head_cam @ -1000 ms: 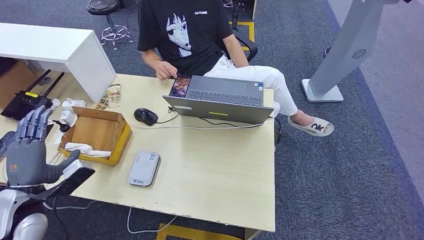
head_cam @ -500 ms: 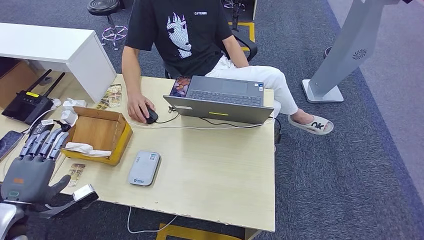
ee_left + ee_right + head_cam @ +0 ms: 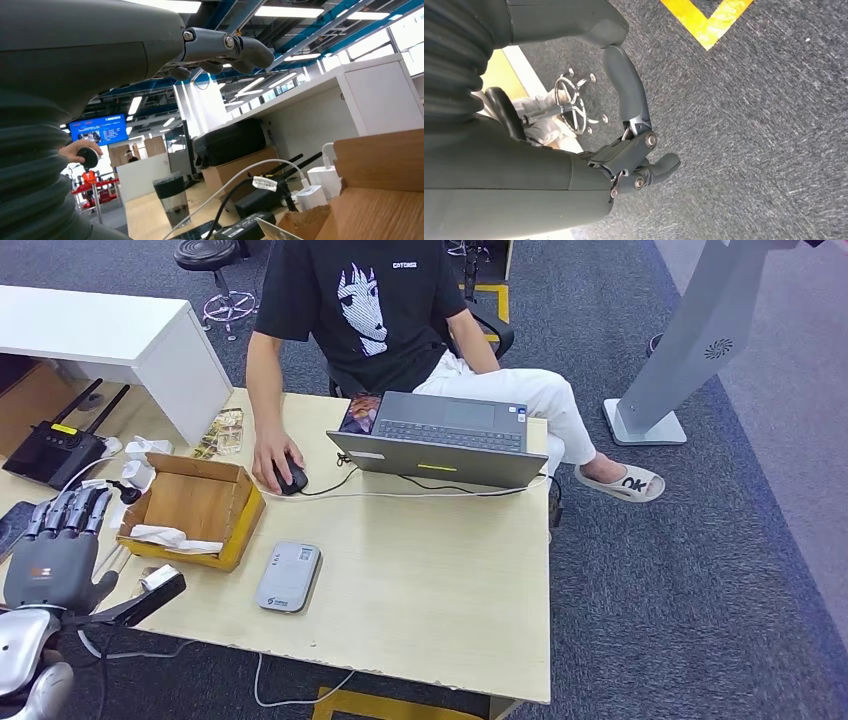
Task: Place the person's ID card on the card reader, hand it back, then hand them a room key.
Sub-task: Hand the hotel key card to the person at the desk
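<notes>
Our left hand hovers at the desk's 8 o'clock edge, fingers spread, empty. Card reader at 5 o'clock of the box. Right hand fingers curled, empty.

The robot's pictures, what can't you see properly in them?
- The cards near the table's far edge: too small in the head view to tell an ID card from a room key.
- The mouse: mostly covered by the person's hand.
- The card reader: its markings are too small to read.
- The left hand: head view shows its back, so its palm is hidden.
- The right hand: wrist view shows curled fingers; its palm is hidden.
</notes>
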